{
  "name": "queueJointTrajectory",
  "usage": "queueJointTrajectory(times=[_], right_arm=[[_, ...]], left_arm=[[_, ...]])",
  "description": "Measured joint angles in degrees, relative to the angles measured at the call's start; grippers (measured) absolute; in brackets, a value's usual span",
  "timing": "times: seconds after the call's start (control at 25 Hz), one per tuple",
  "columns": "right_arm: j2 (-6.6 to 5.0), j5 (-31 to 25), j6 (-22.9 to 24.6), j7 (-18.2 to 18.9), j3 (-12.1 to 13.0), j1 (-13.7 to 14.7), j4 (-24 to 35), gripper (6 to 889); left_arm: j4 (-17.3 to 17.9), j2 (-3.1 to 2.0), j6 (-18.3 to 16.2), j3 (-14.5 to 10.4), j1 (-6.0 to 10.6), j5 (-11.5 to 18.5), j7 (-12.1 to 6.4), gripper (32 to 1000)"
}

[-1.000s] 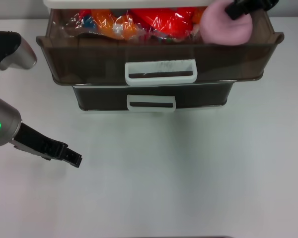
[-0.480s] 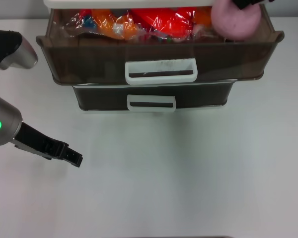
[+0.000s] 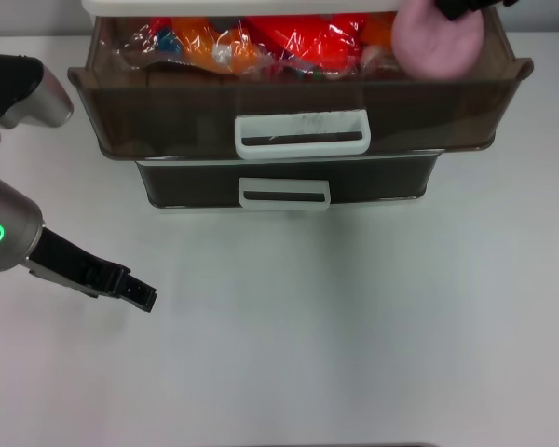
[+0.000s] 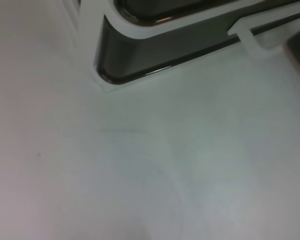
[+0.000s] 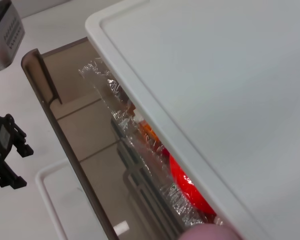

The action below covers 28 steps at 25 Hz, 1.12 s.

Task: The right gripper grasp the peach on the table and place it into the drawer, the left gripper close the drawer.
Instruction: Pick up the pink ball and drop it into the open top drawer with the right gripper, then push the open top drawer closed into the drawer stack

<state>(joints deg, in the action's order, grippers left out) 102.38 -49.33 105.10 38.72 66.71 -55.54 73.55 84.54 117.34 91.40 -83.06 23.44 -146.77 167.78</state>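
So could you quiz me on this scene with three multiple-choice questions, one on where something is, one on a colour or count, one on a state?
1. Where is the peach?
A. on the table by the left gripper
B. held over the right end of the open drawer
C. in the lower drawer

2. What colour is the ring light on the left arm?
A. green
B. red
C. blue

3. What state is the drawer with the large handle in?
A. pushed shut
B. pulled open
C. taken out and lying on the table

Answers:
1 B, the right gripper holds it over that end.
2 A, it glows green behind the left gripper.
3 B, wrapped items show inside it.
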Motion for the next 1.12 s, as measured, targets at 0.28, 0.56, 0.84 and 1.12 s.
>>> queueJointTrajectory(times=[0.28,0.56,0.84,1.12], right_arm=[[0.02,-0.38,0.38,1.20,0.23,-0.10,-1.20,26],[0.02,-0.19,0.46,1.58,0.61,-0.49,-1.31,59],[0.10,-1.33,0.63,1.92,0.71,-0.59,-1.31,279],[-0.02,-6.23,1.07,2.13,0.70,-0.71,-1.31,485]], left_arm=[[-0.07,0.00,-0.02,-0.22,0.11,0.00,0.00,801],[-0.29,0.00,-0.08,-0.18,0.14,0.00,0.00,801],[-0.34,0.00,-0.09,-0.02,0.20,0.00,0.00,800],[-0.34,-0.07,-0.09,0.01,0.11,0.00,0.00,800]])
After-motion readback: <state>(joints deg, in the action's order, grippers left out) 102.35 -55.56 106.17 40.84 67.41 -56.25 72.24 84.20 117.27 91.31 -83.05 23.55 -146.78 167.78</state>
